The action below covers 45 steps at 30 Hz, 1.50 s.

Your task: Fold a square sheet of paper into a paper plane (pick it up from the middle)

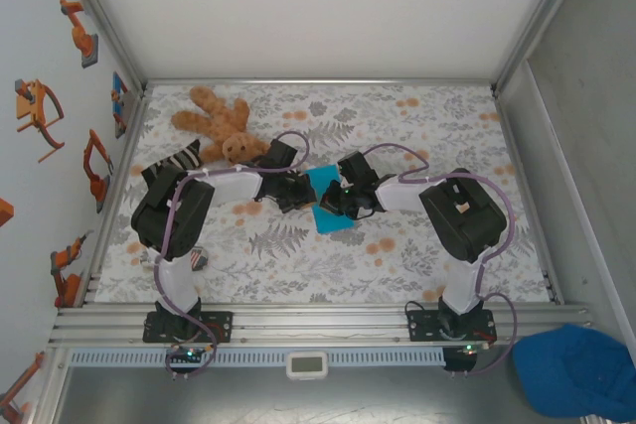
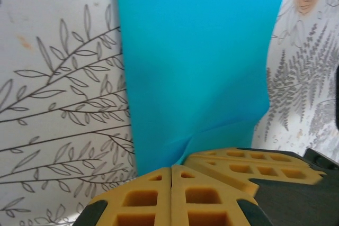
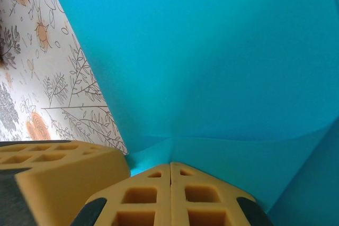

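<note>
The square sheet of paper [image 1: 332,217] is cyan-blue and lies mid-table on the floral cloth, partly hidden under both grippers. My left gripper [image 1: 301,196] meets it from the left and my right gripper [image 1: 340,202] from the right, tips almost touching each other. In the left wrist view the left gripper [image 2: 172,167] is shut, and the sheet [image 2: 196,62] puckers up into its tips. The right gripper [image 3: 170,164] is likewise shut, with a fold of the sheet [image 3: 212,67] drawn into its tips. Each wrist view also catches the other gripper's yellow fingers [image 2: 249,165] [image 3: 58,169] alongside.
A brown teddy bear [image 1: 219,122] lies at the back left, with a striped dark cloth item [image 1: 179,159] beside the left arm. A darker blue fabric cap [image 1: 576,369] rests off the table at the near right. Frame walls enclose the table [image 1: 447,126].
</note>
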Each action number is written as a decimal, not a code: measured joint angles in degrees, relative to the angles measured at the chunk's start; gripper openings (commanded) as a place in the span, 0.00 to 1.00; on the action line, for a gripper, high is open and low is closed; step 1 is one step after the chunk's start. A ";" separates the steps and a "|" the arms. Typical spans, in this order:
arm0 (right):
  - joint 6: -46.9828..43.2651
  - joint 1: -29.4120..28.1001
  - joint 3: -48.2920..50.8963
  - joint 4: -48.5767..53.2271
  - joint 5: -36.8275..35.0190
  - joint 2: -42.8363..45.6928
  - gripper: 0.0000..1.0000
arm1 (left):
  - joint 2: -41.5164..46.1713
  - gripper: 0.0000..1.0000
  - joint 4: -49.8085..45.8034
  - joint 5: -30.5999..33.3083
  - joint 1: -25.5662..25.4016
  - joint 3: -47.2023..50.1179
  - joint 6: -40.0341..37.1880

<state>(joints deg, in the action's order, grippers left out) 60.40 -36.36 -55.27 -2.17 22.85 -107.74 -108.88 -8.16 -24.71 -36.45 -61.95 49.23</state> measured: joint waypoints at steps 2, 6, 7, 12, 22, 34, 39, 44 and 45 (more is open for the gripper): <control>-0.02 0.00 0.00 0.00 0.00 0.00 0.00 | -0.44 0.00 -0.63 0.55 0.00 -0.26 -0.44; 0.00 0.00 0.00 0.02 0.00 0.00 0.00 | -1.27 0.00 -1.36 1.31 0.00 -1.18 -1.09; -0.02 0.00 0.00 0.02 0.00 0.00 0.00 | -1.44 0.00 -1.49 1.49 0.00 -1.40 -1.20; -0.02 0.00 -0.22 0.31 0.00 0.00 0.00 | -1.81 0.00 -2.01 1.79 0.00 -1.84 -1.53; -2.19 0.00 -0.26 1.77 -0.22 1.97 0.00 | -2.01 0.00 -3.23 2.82 0.00 -2.45 -2.62; -9.31 0.00 -2.54 9.77 -6.47 5.55 0.00 | -2.32 0.00 -4.94 2.82 0.00 -3.67 -3.74; -10.56 0.07 -3.45 11.76 -7.91 4.76 0.00 | -2.45 0.00 -5.07 2.67 0.00 -3.85 -3.74; -10.84 0.50 -3.65 12.39 -9.03 3.48 0.00 | -2.45 0.00 -5.07 2.60 0.00 -3.85 -3.74; -10.88 0.61 -3.65 12.41 -9.05 3.26 0.00 | -2.45 0.00 -5.09 2.60 0.00 -3.85 -3.74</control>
<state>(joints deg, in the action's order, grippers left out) 49.52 -35.75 -58.92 10.24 13.80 -104.49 -111.33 -13.26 -22.11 -36.45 -65.80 45.50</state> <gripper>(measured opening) 0.049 0.043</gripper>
